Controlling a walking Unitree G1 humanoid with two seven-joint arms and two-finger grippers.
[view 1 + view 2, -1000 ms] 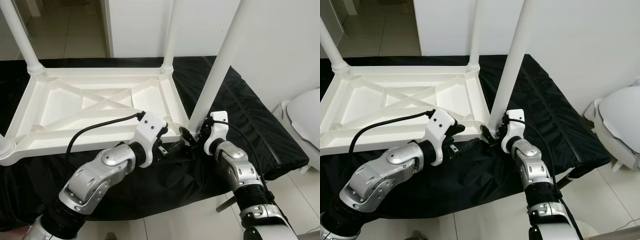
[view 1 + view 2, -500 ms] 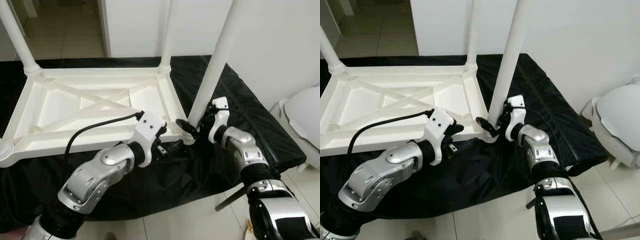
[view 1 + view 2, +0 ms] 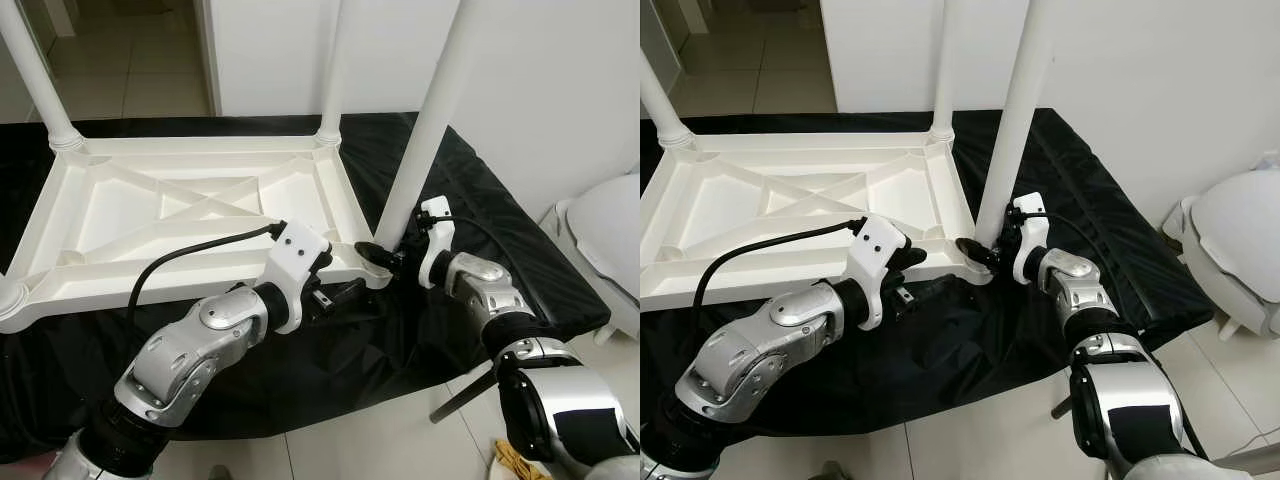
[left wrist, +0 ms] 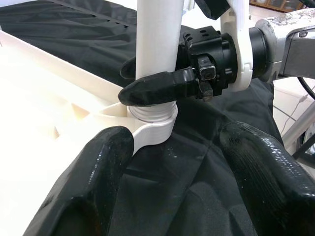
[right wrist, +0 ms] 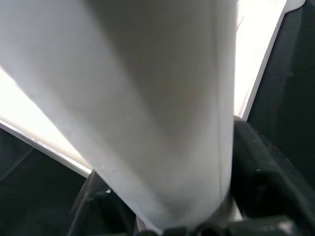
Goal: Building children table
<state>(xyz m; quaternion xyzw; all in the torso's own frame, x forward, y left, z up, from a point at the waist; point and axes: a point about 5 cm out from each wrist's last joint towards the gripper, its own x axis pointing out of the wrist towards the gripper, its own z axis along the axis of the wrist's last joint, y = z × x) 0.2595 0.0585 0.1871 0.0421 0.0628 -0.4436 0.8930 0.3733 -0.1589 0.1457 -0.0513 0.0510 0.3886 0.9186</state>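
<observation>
A white plastic children's table lies upside down on a black cloth, its legs pointing up. The near right leg stands in its corner socket. My right gripper is shut on this leg just above the socket; one black finger crosses in front of the leg. My left gripper is open, low beside the same corner, its two fingers spread either side of the socket without touching it.
Other legs rise at the far left, far right and near left corners. A white rounded object stands on the tiled floor to the right. A dark rod slants below the cloth's edge. A white wall is behind.
My right arm has swung its elbow out to the right, so the forearm lies flatter, with the gripper still around the leg's base. The left arm has stayed put.
</observation>
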